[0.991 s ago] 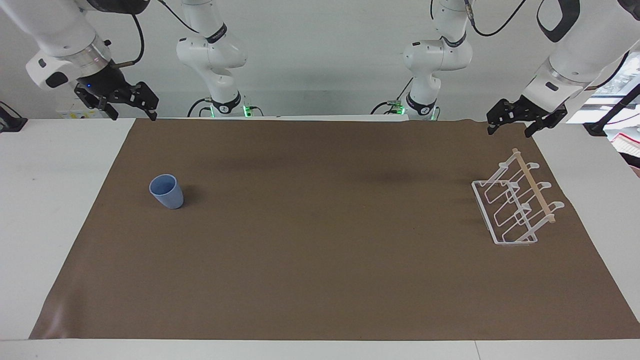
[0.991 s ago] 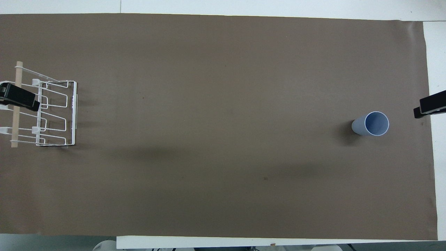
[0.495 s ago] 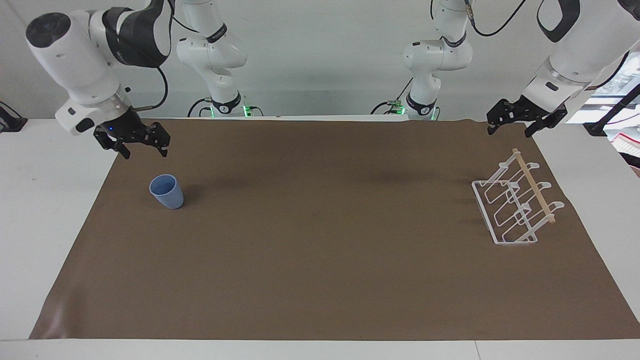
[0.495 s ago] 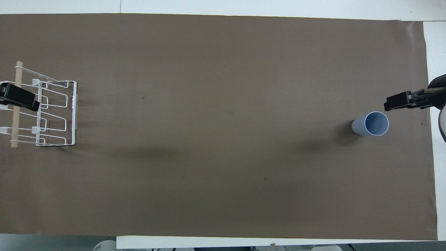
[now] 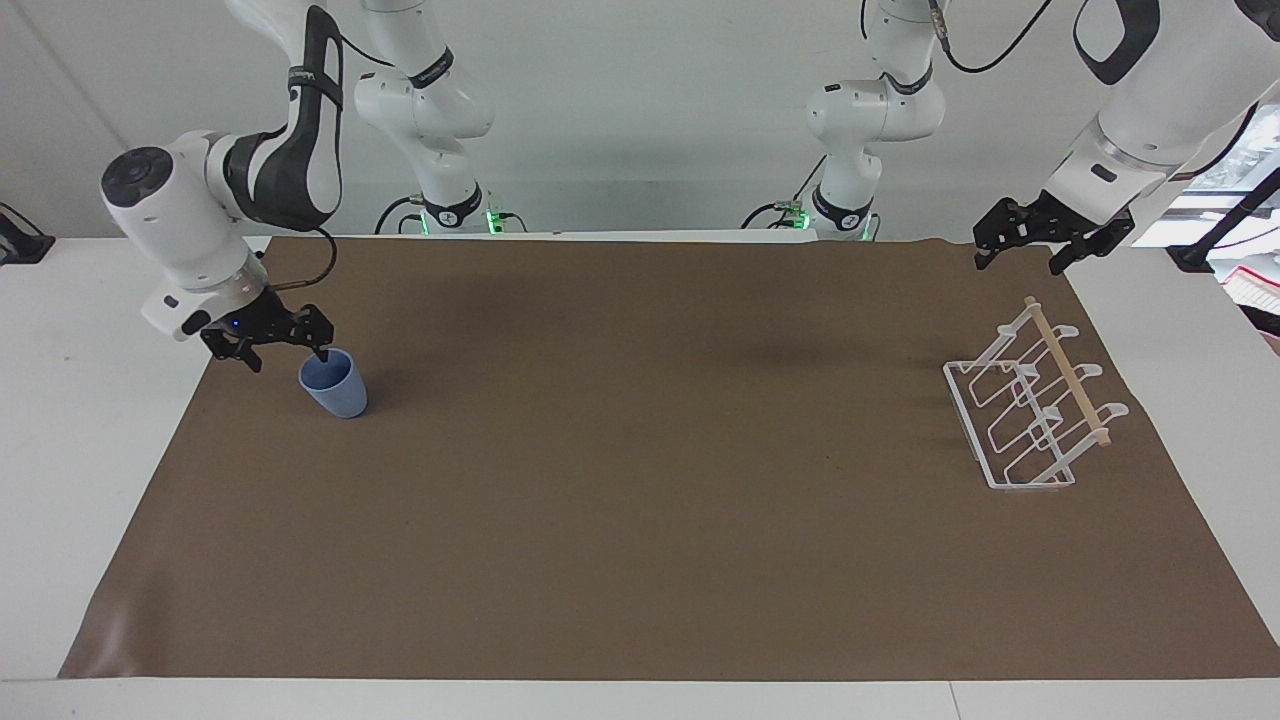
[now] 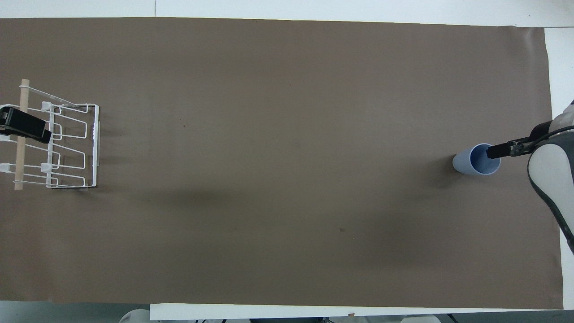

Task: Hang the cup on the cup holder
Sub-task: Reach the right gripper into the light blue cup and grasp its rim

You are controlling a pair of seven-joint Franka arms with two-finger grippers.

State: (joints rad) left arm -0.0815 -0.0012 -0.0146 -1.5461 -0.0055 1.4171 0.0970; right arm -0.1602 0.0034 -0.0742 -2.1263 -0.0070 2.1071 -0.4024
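facing view: right gripper (image 5: 284,354) at cup (image 5: 334,385) rim, fingers (image 5: 319,351) spread, one above the opening (cup upright on bench (image 5: 640,560), right arm's end). left gripper (image 5: 1020,262) waits, fingers apart, holding nothing, above cup holder (image 5: 1030,410).

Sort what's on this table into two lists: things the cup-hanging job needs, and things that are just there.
Needed for the job:
- cup, upright at the right arm's end of the table
- cup holder, at the left arm's end
- right gripper, open, one finger at the cup's rim

Just there:
- brown mat under both things
- left gripper, open, waiting up over the mat's edge near the cup holder
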